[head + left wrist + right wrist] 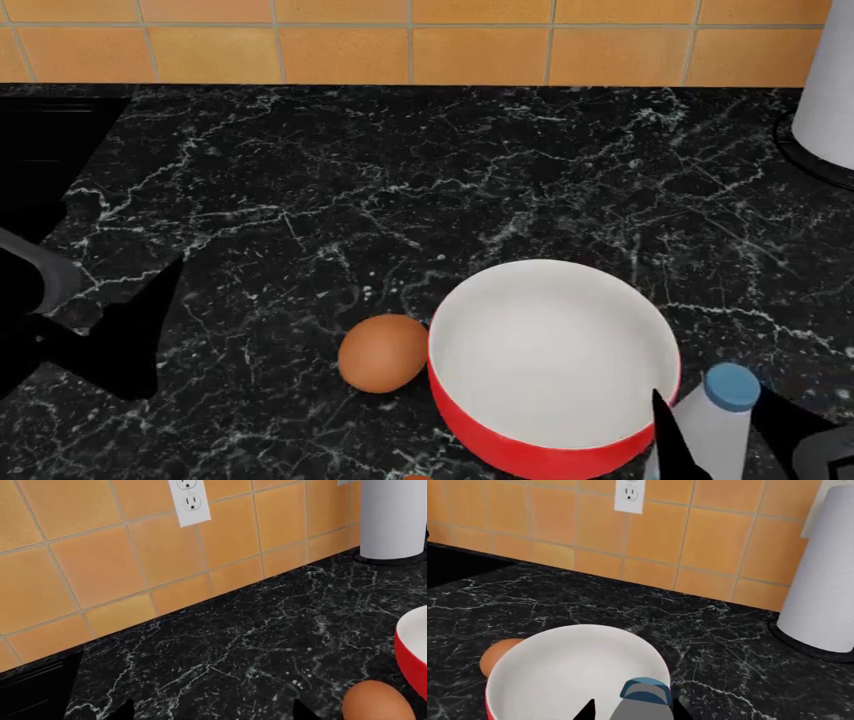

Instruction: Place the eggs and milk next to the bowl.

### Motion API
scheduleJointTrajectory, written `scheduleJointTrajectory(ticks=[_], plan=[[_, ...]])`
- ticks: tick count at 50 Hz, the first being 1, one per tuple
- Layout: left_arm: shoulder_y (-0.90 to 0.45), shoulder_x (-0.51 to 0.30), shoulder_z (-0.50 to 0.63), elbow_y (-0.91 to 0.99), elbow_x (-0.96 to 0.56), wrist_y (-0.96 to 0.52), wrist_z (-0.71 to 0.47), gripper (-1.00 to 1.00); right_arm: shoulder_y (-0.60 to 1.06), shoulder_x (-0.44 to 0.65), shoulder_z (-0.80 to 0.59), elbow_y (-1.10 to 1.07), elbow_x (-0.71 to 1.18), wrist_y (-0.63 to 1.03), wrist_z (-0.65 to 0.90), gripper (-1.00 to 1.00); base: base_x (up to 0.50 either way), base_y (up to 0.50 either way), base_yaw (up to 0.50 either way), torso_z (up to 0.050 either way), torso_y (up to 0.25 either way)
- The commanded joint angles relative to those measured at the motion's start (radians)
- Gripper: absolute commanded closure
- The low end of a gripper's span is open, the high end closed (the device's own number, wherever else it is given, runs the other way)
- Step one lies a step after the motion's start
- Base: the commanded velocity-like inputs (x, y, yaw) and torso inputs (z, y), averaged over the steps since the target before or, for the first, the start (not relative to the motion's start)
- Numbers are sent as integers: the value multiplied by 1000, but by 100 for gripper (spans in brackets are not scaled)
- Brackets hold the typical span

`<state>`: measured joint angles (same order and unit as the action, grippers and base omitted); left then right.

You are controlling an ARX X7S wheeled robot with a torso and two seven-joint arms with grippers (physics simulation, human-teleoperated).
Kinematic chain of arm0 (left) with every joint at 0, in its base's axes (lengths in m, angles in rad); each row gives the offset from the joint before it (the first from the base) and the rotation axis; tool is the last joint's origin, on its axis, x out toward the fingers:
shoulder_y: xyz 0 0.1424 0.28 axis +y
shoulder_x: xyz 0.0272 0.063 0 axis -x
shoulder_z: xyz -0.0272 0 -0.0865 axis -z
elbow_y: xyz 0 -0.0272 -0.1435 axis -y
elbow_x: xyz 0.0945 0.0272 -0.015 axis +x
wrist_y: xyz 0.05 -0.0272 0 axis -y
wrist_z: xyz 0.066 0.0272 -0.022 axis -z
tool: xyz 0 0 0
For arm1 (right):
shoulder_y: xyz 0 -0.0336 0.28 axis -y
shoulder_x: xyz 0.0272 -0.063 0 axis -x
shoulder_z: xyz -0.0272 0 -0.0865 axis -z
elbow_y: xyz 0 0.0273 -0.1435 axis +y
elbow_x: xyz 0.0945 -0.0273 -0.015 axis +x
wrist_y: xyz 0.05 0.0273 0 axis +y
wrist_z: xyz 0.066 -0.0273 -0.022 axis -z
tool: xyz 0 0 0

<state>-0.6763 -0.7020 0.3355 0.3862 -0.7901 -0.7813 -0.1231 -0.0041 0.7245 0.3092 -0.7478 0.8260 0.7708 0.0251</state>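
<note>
Already one egg [383, 352] is set touching the bowl [554, 360], while the milk [714, 425] is pinched in the right end effector [721, 440] beside the bowl, unreleased.

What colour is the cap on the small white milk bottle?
Light blue: the round cap on the small white milk bottle, clearest in the head view.

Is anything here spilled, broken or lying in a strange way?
Nothing stands out. The bowl sits upright and empty, one egg rests whole beside it, and the milk is capped between the right pincer fingers.
</note>
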Motion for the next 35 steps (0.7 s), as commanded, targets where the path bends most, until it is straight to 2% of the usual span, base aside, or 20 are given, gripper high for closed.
scheduleJointTrajectory(ticks=[1, 35], plan=[[5, 20, -12, -73, -2, 69, 21, -100, -4, -8, 10, 26, -45, -21, -30, -100, 0, 0, 0, 0, 0], [-4, 16, -13, -64, -15, 57, 11, -100, 10, 14, 41, -14, 9, 11, 1, -100, 0, 0, 0, 0, 0]])
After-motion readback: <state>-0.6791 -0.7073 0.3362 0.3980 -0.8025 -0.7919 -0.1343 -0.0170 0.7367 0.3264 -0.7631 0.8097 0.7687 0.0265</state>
